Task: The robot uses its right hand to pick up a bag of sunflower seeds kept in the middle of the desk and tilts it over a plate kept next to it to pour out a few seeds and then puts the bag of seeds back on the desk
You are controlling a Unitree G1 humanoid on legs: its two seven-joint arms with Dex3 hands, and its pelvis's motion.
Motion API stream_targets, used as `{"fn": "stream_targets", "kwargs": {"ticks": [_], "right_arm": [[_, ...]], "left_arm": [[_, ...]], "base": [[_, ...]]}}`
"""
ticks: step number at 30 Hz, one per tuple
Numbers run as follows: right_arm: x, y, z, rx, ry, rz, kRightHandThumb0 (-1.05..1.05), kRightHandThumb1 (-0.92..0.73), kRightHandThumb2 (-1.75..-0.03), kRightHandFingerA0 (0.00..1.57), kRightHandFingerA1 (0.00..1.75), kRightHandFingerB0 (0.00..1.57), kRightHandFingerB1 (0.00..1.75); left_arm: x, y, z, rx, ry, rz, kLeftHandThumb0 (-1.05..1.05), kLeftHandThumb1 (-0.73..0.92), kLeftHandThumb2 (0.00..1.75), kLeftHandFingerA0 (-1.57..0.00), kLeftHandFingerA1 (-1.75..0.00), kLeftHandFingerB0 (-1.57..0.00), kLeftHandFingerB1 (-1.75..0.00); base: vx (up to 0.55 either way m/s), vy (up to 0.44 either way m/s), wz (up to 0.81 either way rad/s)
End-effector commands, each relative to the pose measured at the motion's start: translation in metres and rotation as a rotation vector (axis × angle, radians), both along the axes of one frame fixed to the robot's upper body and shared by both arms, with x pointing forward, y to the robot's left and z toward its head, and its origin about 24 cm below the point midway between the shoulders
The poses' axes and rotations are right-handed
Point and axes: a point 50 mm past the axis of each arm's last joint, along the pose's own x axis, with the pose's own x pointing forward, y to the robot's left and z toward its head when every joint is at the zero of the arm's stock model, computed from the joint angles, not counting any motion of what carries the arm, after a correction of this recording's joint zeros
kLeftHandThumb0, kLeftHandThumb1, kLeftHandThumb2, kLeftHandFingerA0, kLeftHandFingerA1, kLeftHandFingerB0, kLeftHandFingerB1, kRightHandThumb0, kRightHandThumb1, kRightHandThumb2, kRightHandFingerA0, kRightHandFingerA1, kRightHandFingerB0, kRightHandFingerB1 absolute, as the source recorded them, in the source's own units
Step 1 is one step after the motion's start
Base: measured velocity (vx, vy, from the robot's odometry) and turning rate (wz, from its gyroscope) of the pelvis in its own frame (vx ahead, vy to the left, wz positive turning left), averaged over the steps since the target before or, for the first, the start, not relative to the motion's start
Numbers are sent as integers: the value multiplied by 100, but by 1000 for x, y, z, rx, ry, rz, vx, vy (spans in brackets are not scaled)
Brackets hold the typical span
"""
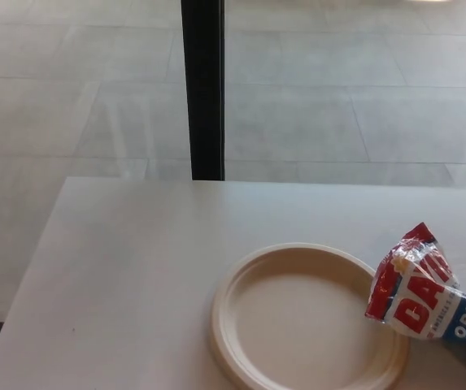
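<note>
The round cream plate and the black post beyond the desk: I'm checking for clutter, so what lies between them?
Only bare white desk top lies between the round cream plate and the black post, then grey tiled floor, as the head view shows.

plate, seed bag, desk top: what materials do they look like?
Plate: likely molded fiber or paper pulp, matte cream, with a soft pressed rim. Seed bag: glossy printed plastic film, crinkled, with highlights on the folds. Desk: smooth white laminate or painted board, with a faint sheen; exact material unclear.
</note>
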Motion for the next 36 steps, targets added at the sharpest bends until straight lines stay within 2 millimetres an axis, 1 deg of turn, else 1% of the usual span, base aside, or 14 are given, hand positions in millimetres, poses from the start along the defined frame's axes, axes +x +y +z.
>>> {"fn": "stream_targets", "kwargs": {"ticks": [1, 3, 5, 9, 11, 13, 19, 21, 22, 23, 26, 27, 29, 36], "right_arm": [[6, -16, 16, -38, -172, -41, -63, -62, -58, 0, 41, 8, 37], [5, -24, 22, -78, -222, -128, -74, -48, -91, 0, 29, 0, 34], [2, -33, 28, -86, -286, -260, -94, -56, -89, 0, 12, 1, 17], [2, -52, 38, -93, -398, -524, -99, -62, -92, 0, 7, 2, 13], [4, -58, 42, -113, -415, -576, -98, -64, -97, 0, 13, 0, 15], [10, -68, 52, -160, -429, -610, -96, -63, -98, 7, 29, 0, 19], [40, -89, 82, -209, -584, -597, -102, -66, -102, 0, 15, 0, 18], [70, -97, 106, -239, -741, -541, -105, -67, -97, 0, 8, 0, 9], [90, -98, 126, -328, -738, -424, -86, -76, -64, 0, 5, 0, 3], [102, -96, 138, -364, -745, -354, -105, -70, -103, 0, 8, 0, 8], [125, -84, 165, -422, -828, -217, -104, -68, -102, 0, 6, 0, 11], [129, -82, 170, -423, -836, -194, -90, -72, -64, 0, 67, 0, 19], [152, -65, 193, -414, -928, -54, -105, -62, -101, 0, 4, 0, 12], [194, -2, 231, -409, -989, 433, -105, -62, -99, 0, 30, 0, 34]], "left_arm": [[2, 8, 7, 3, -87, 30, -70, 48, 88, -44, -61, -34, -49], [2, 8, 7, 15, -72, 9, -71, 48, 89, -45, -61, -36, -49], [1, 7, 7, 6, -78, 11, -69, 62, 60, -49, -54, -44, -36], [0, 6, 6, 2, -85, 31, -67, 61, 59, -52, -57, -46, -36], [0, 7, 6, 0, -87, 39, -69, 48, 88, -45, -62, -37, -49], [-1, 7, 7, -1, -84, 36, -68, 61, 59, -51, -56, -43, -35], [-3, 7, 6, -1, -87, 40, -69, 48, 88, -45, -61, -35, -48], [-3, 7, 7, 2, -93, 45, -68, 60, 58, -52, -58, -47, -36], [-3, 7, 7, -5, -89, 27, -67, 62, 60, -48, -55, -45, -36], [-3, 7, 7, 2, -78, 9, -68, 62, 60, -49, -54, -44, -36], [-2, 7, 7, 6, -82, 29, -67, 61, 59, -51, -55, -46, -36], [-2, 7, 7, 8, -80, 17, -69, 62, 60, -49, -55, -45, -36], [-3, 7, 7, 13, -77, 5, -72, 61, 59, -51, -57, -46, -36], [-2, 6, 6, -2, -92, 38, -67, 61, 59, -50, -54, -46, -36]], "base": [[0, 0, 0], [0, 0, 0], [0, 0, 0], [0, 0, 0], [0, 0, 0], [0, 0, 0], [0, 0, 0], [0, 0, 0], [0, 0, 0], [0, 0, 0], [0, 0, 0], [0, 0, 0], [0, 0, 0], [0, 0, 0]]}}
